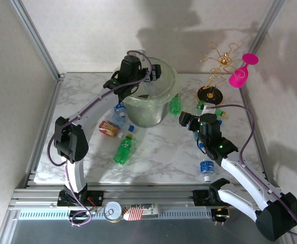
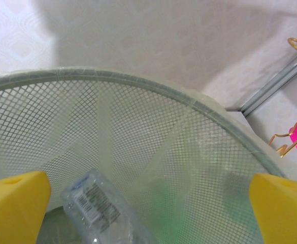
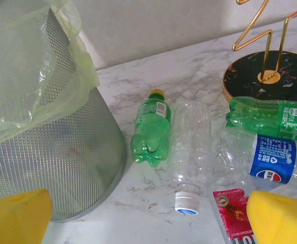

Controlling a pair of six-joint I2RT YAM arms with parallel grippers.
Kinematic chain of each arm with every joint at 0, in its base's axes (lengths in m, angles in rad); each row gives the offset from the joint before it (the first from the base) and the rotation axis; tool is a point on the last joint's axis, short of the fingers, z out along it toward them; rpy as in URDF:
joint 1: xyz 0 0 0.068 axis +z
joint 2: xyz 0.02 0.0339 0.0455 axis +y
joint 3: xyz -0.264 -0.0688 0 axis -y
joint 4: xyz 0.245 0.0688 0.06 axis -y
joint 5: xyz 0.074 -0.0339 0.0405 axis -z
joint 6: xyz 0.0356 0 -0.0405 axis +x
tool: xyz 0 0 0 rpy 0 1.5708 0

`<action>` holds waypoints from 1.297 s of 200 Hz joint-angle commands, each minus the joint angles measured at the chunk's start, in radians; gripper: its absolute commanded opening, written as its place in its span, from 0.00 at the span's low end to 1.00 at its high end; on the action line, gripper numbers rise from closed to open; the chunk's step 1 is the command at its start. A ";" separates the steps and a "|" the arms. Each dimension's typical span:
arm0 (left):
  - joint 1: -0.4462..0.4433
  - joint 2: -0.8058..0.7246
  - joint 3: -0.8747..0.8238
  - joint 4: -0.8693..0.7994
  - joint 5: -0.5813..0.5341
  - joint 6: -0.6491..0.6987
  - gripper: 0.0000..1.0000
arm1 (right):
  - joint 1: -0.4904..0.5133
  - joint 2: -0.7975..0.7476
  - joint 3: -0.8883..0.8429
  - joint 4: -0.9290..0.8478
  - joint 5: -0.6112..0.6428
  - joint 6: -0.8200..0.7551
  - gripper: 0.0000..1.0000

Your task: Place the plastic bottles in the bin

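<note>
Left fingers (image 2: 16, 203) stand wide apart at the lower corners of the left wrist view and grip nothing. Between and below them, in the lower middle of the frame, a clear plastic bottle with a barcode label (image 2: 95, 206) lies loose inside the large round grey-green mesh bin lined with a clear bag (image 2: 138, 81). The overhead view places the left gripper (image 1: 156, 75) above the bin's rim in the upper middle of the frame. The right gripper (image 3: 148, 218) is likewise fully open and empty. It hovers over the marble counter (image 3: 153, 76) with the bin wall at the left of its view. Several bottles lie ahead of it: a green bottle with an orange cap (image 3: 151, 129) and, just beside it, a clear bottle with a white cap (image 3: 189, 147). A crushed clear bottle with a blue label (image 3: 270, 157) lies at right. More bottles lie loose at centre left overhead, among them a green one (image 1: 124, 150). Assessment: the task is early, with most bottles outstanding. Recommendation: raise the left arm straight up so the fingers do not snag the liner. The right fingers should come down over the white-capped bottle, close across its body and not its cap, and keep off the gold wire stand on its black base (image 3: 270, 76).
</note>
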 commanded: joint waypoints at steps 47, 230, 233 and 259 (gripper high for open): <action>-0.024 -0.214 -0.093 0.108 -0.030 0.000 1.00 | -0.009 0.016 0.017 -0.017 -0.002 0.008 0.99; 0.018 -1.173 -1.285 0.517 -0.536 -0.323 0.99 | -0.010 0.181 0.098 -0.211 -0.061 0.030 0.99; 0.018 -1.184 -1.302 0.517 -0.536 -0.338 1.00 | -0.010 0.182 0.098 -0.220 -0.061 0.032 0.99; 0.018 -1.256 -1.422 0.522 -0.531 -0.447 0.99 | -0.010 0.206 0.091 -0.298 -0.041 0.052 0.99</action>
